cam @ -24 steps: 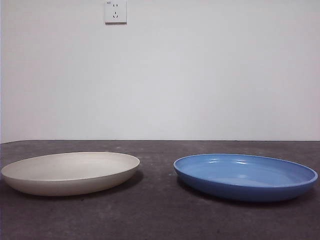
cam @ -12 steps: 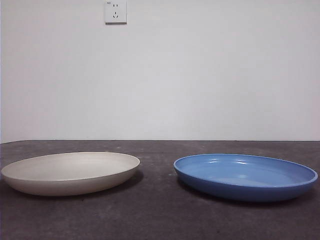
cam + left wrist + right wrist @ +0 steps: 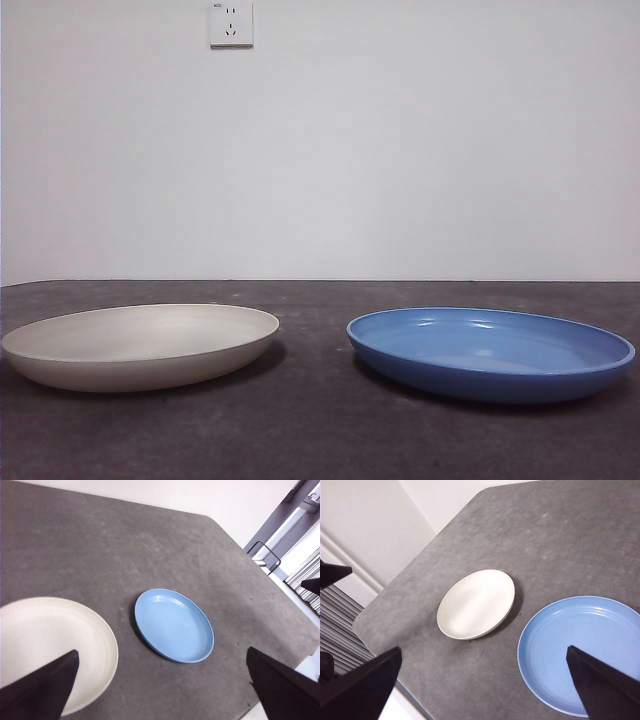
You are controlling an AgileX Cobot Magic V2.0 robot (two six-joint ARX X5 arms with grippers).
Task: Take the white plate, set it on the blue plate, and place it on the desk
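The white plate [image 3: 140, 345] lies flat on the desk [image 3: 320, 435] at the left, and the blue plate [image 3: 490, 352] lies flat at the right, a gap between them. No gripper shows in the front view. High above the desk, my left gripper [image 3: 161, 652] hangs open on the near side of the white plate [image 3: 50, 645] and the blue plate [image 3: 173, 625]. My right gripper [image 3: 484, 650] is also open and high, short of the white plate [image 3: 476, 604] and the blue plate [image 3: 580, 650]. Neither gripper holds or touches anything.
A wall socket [image 3: 231, 22] sits on the white wall behind the desk. The desk's rounded edge [image 3: 280, 677] runs close to the blue plate's side, and its other edge [image 3: 395, 680] runs near the white plate.
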